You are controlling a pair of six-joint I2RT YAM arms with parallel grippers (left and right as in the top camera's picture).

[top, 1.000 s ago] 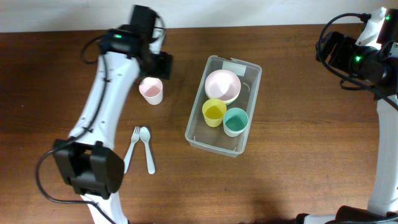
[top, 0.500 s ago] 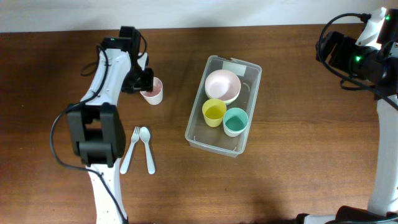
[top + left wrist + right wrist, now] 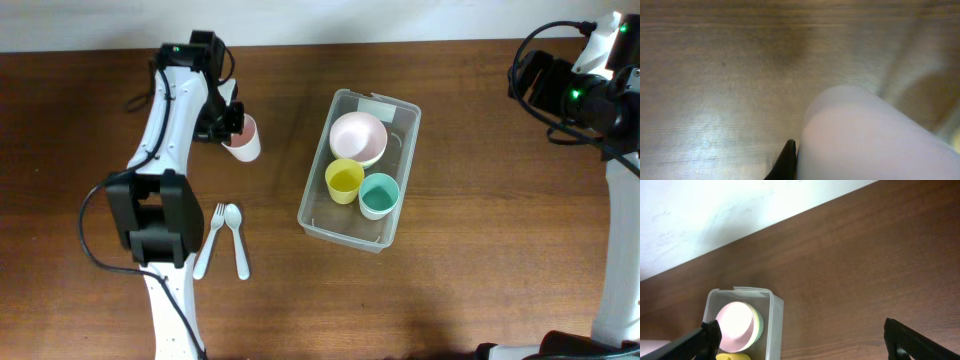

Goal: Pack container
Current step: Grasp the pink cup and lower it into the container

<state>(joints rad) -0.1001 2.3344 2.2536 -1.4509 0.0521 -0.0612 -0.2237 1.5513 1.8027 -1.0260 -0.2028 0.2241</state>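
The clear rectangular container (image 3: 338, 218) sits mid-table and holds a pink bowl (image 3: 358, 137), a yellow cup (image 3: 345, 180) and a teal cup (image 3: 379, 195). To its left, my left gripper (image 3: 229, 127) is shut on a pale pink cup (image 3: 244, 139), which tilts off upright. In the left wrist view the pink cup (image 3: 865, 135) fills the lower right, with one black fingertip (image 3: 788, 159) pressed against its side. My right gripper (image 3: 801, 325) stands open far to the right of the container (image 3: 776, 322), nothing between its fingers.
A white fork (image 3: 213, 236) and a spoon (image 3: 236, 238) lie side by side on the brown wood table, below the left gripper. The left arm's elbow is just left of them. The table's far edge meets a white wall.
The left gripper came down beside the pink cup and shut on it. The cup has shifted slightly up and left and now tilts. The right arm has not moved.
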